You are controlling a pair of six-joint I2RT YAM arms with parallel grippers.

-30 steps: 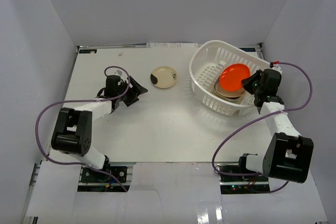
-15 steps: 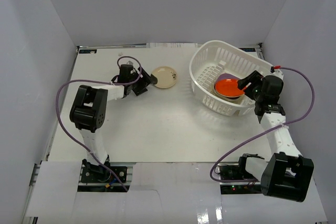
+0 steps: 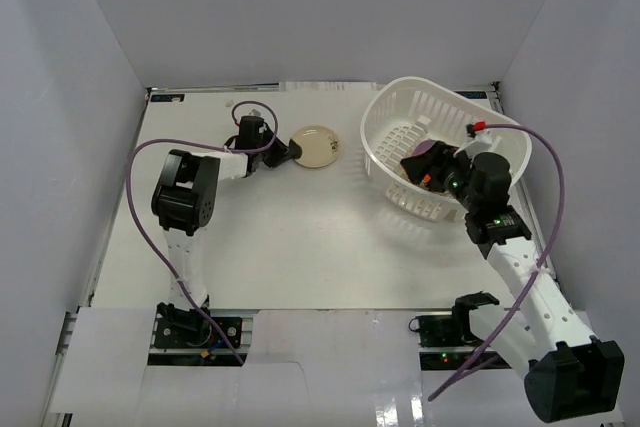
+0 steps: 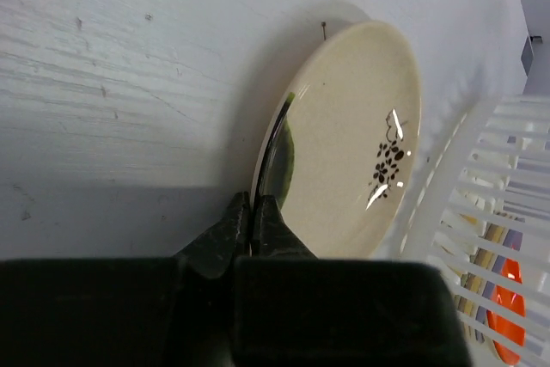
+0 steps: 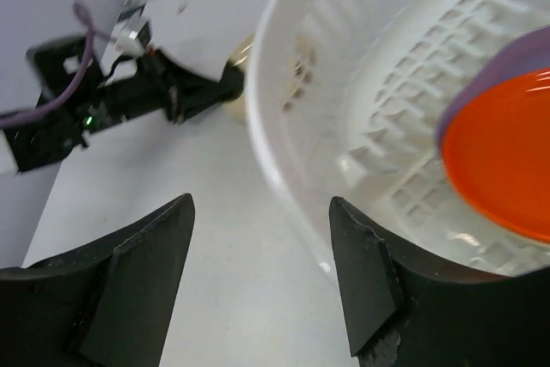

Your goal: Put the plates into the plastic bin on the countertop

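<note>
On the countertop [image 3: 300, 237], left of the plastic bin [image 3: 430, 102], the left gripper [image 4: 251, 212] is clenched on the cream plate [image 4: 352, 143]; grasp step in hand; next, I judge, lift it and hand it to the right gripper; right gripper [image 5: 258, 251] gapes empty at the bin; count: one plate outside; red plate [image 5: 507, 161] on lavender plate [image 5: 494, 79] inside, any others hidden.

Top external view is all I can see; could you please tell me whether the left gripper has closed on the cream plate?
Observer: Yes; the left wrist view shows the left gripper pinched shut on the near rim of the cream plate.
Operator: Thank you. Does the plate carry a print?
Observer: Yes, a small dark print on its face.
Operator: Is the right gripper holding anything?
Observer: No; the right wrist view shows the right gripper open and empty, by the rim of the plastic bin.
</note>
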